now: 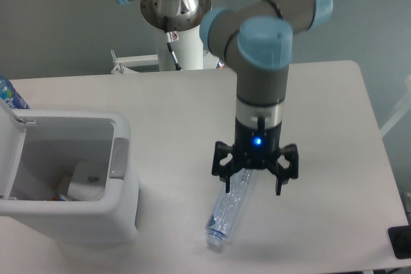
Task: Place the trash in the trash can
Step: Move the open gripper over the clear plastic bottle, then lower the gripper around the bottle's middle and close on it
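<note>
Gripper (253,188) stands over the upper end of the crushed bottle (226,213), jaws spread wide, one finger either side. Bottle lies flat on the table (321,126), right of the trash can (122,213).

The gripper (253,184) is held well above the table (321,120) with its fingers spread wide, one on each side of the upper end of the crushed bottle (228,213), which lies flat and slanted. Bare tabletop is seen to the right of the bottle and behind the arm. To the left, a strip of bare table separates the bottle from the trash can (122,213). The can's mouth is unobstructed from above, its lid (8,152) being tipped back on the far left side.
</note>
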Robot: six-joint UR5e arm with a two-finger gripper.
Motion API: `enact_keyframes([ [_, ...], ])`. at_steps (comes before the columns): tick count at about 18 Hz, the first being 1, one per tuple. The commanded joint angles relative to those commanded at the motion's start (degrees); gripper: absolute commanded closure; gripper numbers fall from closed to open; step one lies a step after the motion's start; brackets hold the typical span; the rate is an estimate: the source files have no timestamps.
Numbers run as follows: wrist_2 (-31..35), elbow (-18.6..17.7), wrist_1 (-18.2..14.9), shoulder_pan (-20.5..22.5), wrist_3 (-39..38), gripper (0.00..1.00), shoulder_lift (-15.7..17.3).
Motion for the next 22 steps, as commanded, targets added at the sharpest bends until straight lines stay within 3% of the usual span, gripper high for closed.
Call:
enact_keyframes([
  [4, 2.2, 0.4, -0.3, -1.2, 2.8, 0.00, -3.1],
  [8, 3.1, 0.6, 0.4, -3.6, -1.8, 0.00, -6.7],
  [14, 3.7, 0.6, 0.4, -4.6, -2.6, 0.00, -7.8],
  [18, 9.3, 0.5, 0.3, -5.6, -2.5, 0.00, -8.5],
  [22, 9.1, 0.7, 0.1, -6.0, -2.5, 0.00, -8.5],
])
